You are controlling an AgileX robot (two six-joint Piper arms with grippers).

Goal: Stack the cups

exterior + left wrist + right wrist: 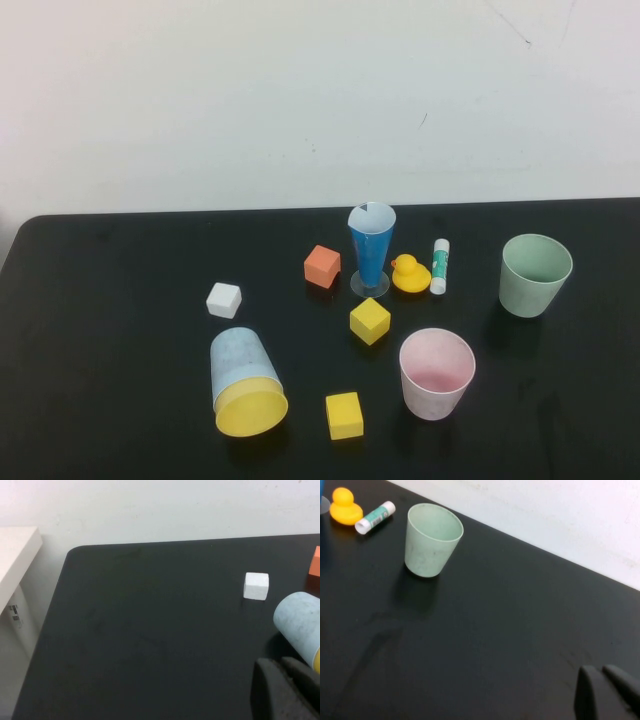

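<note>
- The black surface [120, 300] fills the lower part of the high view and carries everything; neither arm is seen in that view.
- The blue cup [238, 362] and the yellow cup [251, 410] are found together at the near left of the surface, lying tipped on their side. The yellow one is nested with the blue one, its yellow end turned toward the robot; which sits inside which cannot be told for certain.
- The stacking itself is judged to be done already, so the step in hand looks like the end of the task. If anything is called for next, it would be standing the pair upright, which would need a grasp across the blue wall, with care taken because the pair could roll.
- A green cup [534, 273] stands upright at the far right, and a pink cup [436, 372] upright nearer, well apart from the pair.
- A tall blue cone glass [371, 250] stands in the middle.
- The left pincer [285, 690] is seen only as dark finger tips just beside the blue cup; it is shut on nothing.
- The right pincer [607, 692] is over bare surface, well apart from the green cup; it is shut on nothing.
- A white cube [224, 300] lies just beyond the pair.
</note>
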